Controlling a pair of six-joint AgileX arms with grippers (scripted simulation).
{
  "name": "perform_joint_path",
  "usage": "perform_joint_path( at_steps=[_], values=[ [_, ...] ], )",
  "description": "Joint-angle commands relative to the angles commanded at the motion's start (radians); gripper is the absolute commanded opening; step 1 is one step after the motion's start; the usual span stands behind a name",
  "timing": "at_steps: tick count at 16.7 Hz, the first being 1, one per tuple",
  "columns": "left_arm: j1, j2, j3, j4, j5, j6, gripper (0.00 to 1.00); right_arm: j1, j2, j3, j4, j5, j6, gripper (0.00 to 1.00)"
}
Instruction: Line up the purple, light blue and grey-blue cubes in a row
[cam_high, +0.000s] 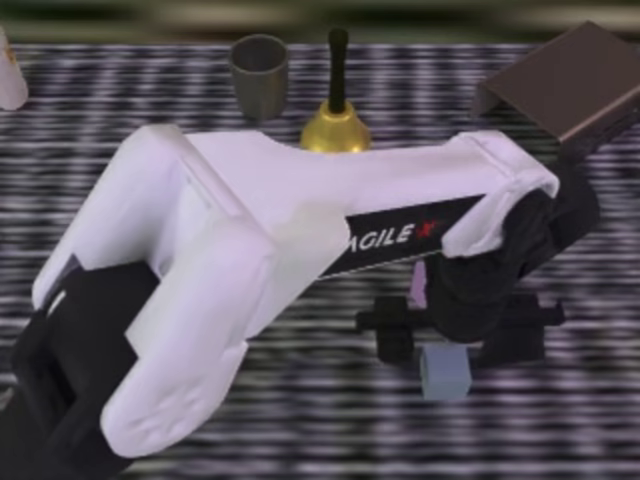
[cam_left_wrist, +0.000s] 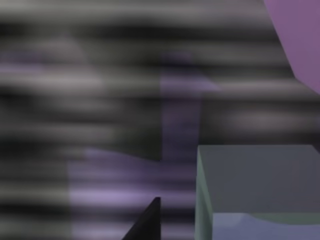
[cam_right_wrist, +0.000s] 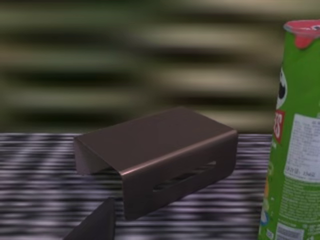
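My left arm reaches across the table, and my left gripper points down right of the middle. The grey-blue cube sits on the table just under it, towards the front. In the left wrist view this cube fills the corner, a clear gap away from the one dark fingertip that shows; the gripper is open. The purple cube shows only as a sliver behind the gripper, and as a corner in the wrist view. The light blue cube is hidden. My right gripper is parked, one fingertip in view.
A grey cup and a gold bell stand at the back. A brown metal stand is at the back right, with a green chips can beside it. A white object sits at the left edge.
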Motion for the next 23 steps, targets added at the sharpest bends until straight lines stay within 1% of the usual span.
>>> perform_joint_path(
  at_steps=[1, 10, 12, 17, 23],
  values=[
    [0.000, 0.000, 0.000, 0.000, 0.000, 0.000, 1.00, 0.000, 0.000, 0.000, 0.000, 0.000, 0.000, 1.00],
    [0.001, 0.000, 0.004, -0.004, 0.000, 0.000, 1.00, 0.000, 0.000, 0.000, 0.000, 0.000, 0.000, 1.00],
    [0.003, -0.005, 0.040, -0.042, -0.002, -0.003, 1.00, 0.000, 0.000, 0.000, 0.000, 0.000, 0.000, 1.00],
    [0.013, -0.036, 0.182, -0.225, -0.001, -0.007, 1.00, 0.000, 0.000, 0.000, 0.000, 0.000, 0.000, 1.00],
    [0.010, -0.041, 0.200, -0.244, -0.001, -0.006, 1.00, 0.000, 0.000, 0.000, 0.000, 0.000, 0.000, 1.00]
  ],
)
